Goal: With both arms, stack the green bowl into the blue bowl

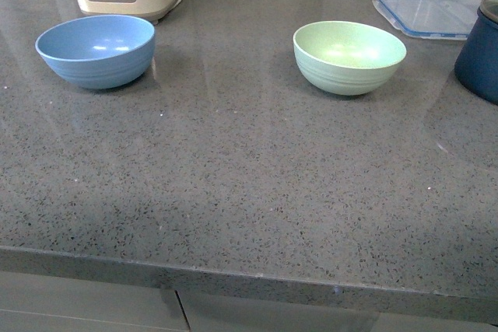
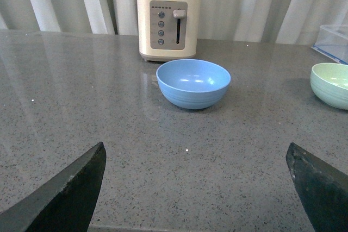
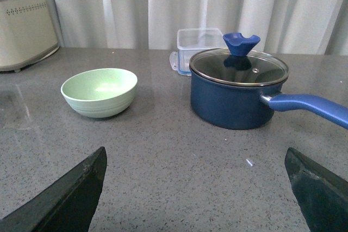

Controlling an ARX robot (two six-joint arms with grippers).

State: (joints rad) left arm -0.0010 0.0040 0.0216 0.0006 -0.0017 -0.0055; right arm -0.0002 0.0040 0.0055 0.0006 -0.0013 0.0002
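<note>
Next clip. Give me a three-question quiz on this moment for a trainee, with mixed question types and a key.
1. True or false: the green bowl already sits inside the blue bowl.
2. What stands just behind the blue bowl? A) a kettle B) a toaster C) a cutting board
3. Fill in: the left gripper and the right gripper are both ___, holding nothing.
Key: 1 false, the bowls stand apart on the counter; 2 B; 3 open.
</note>
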